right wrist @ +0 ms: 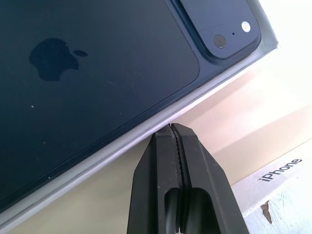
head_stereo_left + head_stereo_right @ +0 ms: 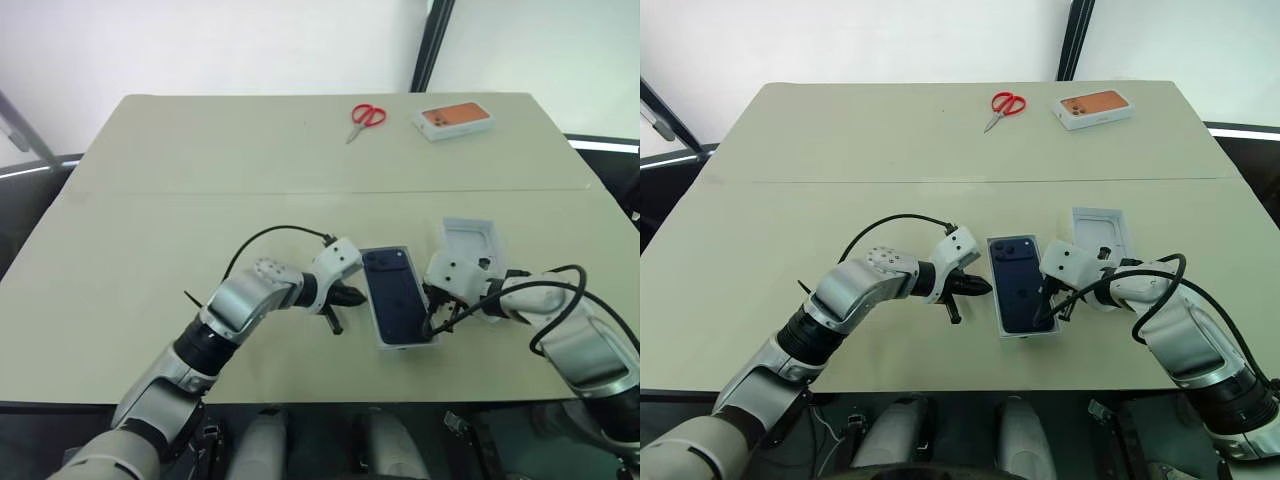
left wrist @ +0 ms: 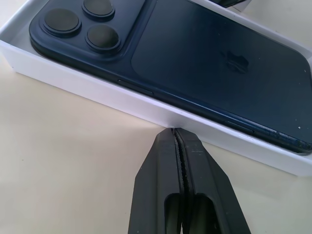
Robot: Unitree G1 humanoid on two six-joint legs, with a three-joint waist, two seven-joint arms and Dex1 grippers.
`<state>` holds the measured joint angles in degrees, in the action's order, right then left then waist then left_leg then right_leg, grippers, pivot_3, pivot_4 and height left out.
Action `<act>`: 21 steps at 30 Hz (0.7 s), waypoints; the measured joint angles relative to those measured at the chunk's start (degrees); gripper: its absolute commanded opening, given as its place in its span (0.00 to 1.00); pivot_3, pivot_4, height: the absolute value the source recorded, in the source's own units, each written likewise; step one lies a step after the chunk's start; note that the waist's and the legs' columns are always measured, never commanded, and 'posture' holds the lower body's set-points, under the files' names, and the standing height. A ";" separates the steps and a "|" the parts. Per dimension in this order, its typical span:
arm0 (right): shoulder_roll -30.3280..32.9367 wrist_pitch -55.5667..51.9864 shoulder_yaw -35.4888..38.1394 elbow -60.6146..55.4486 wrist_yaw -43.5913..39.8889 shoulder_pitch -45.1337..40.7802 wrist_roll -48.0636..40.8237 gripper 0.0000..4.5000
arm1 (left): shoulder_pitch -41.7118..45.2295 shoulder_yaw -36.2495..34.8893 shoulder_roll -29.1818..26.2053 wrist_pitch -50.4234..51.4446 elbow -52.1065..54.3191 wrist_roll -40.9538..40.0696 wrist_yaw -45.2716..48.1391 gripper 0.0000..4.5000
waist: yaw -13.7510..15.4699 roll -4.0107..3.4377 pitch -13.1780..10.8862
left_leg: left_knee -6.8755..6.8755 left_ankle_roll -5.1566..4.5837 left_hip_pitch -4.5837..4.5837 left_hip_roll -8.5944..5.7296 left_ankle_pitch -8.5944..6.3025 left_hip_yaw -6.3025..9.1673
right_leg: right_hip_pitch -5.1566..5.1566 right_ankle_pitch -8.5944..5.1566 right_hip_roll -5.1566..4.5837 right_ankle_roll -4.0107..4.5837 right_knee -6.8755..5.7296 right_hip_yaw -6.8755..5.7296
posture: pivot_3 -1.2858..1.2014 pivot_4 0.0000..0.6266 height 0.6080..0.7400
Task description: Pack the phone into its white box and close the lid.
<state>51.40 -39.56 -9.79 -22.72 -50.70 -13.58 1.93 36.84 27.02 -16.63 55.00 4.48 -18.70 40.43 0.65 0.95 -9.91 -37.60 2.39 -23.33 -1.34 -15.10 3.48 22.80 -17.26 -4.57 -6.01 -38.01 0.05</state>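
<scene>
The dark navy phone (image 2: pixel 398 295) lies back up inside the white box (image 3: pixel 146 105), near the table's front edge, with its camera bump at the far end. My left gripper (image 2: pixel 352 296) is shut, and its tip (image 3: pixel 174 130) rests against the box's left wall. On the other side, my right gripper (image 2: pixel 1050 305) is also shut; its tip (image 1: pixel 170 127) sits at the box's right edge. Neither holds anything. The lid (image 2: pixel 470 238) lies open side up just right of the box, behind my right hand, with lettering on its side wall (image 1: pixel 273 185).
Red-handled scissors (image 2: pixel 367 117) lie at the back middle of the table (image 2: pixel 150 230). A white box with an orange phone picture (image 2: pixel 455 120) sits at the back right. Black cables loop over both wrists.
</scene>
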 measured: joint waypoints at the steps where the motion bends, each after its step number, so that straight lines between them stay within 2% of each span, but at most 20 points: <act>1: 0.27 0.01 0.26 0.00 -0.28 0.00 -0.23 0.00 | 0.00 -0.72 0.55 0.37 -0.48 -0.02 -0.15 0.02 | 0.00 0.00 0.00 | -0.01 0.00 0.00 0.00 0.00 0.00 | 0.00 0.00 0.00 0.00 0.00 0.00 | 0.52 0.24 1.00; 7: 1.87 0.00 3.30 -0.76 -1.71 0.03 -2.48 0.00 | 0.01 -1.87 1.10 0.50 -1.64 -0.01 -0.51 0.02 | -0.02 0.00 0.00 | -0.04 -0.02 0.00 0.02 -0.01 0.00 | -0.01 0.00 0.01 0.00 -0.01 0.00 | 0.52 0.24 1.00; 10: 2.57 -2.70 7.05 -0.78 -2.33 -0.56 -4.98 0.19 | -0.04 -2.30 0.78 0.62 -1.48 -0.13 -0.39 0.00 | -0.03 0.00 0.00 | -0.05 -0.02 0.00 0.04 -0.01 0.00 | -0.01 0.00 0.00 0.00 -0.01 0.00 | 0.52 0.24 1.00; 14: 0.56 -14.39 13.13 -1.22 -1.16 -5.40 -11.31 0.62 | -1.16 -6.14 -1.74 0.23 1.33 -1.28 0.53 0.00 | -0.58 -0.03 0.00 | -0.03 -0.02 0.02 0.16 -0.01 0.01 | 0.01 0.00 0.05 0.01 -0.06 0.01 | 0.52 0.24 1.00; 18: -1.65 -26.47 13.52 -1.14 4.71 -8.83 -12.14 0.62 | -4.38 -9.06 -5.02 -5.64 4.80 -2.19 3.51 0.00 | -0.46 -0.06 0.02 | 0.02 -0.01 0.00 0.16 -0.01 0.01 | 0.03 0.00 0.00 0.01 -0.02 0.01 | 0.52 0.24 1.00; 21: -6.35 -36.73 12.85 0.15 8.71 -12.34 -13.06 0.62 | -7.35 -10.13 -7.98 -12.09 6.13 -2.27 7.04 0.00 | -0.47 -0.10 0.02 | 0.00 -0.01 0.00 0.14 -0.01 -0.03 | 0.04 0.00 -0.05 0.02 -0.02 0.04 | 0.52 0.24 1.00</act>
<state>45.05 -76.30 3.05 -22.57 -41.99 -25.92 -11.14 29.48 16.89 -24.61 42.92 10.61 -20.97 47.47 0.18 0.86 -9.89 -37.60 2.38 -23.33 -1.20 -15.11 3.45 22.83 -17.25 -4.62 -5.99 -38.03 0.10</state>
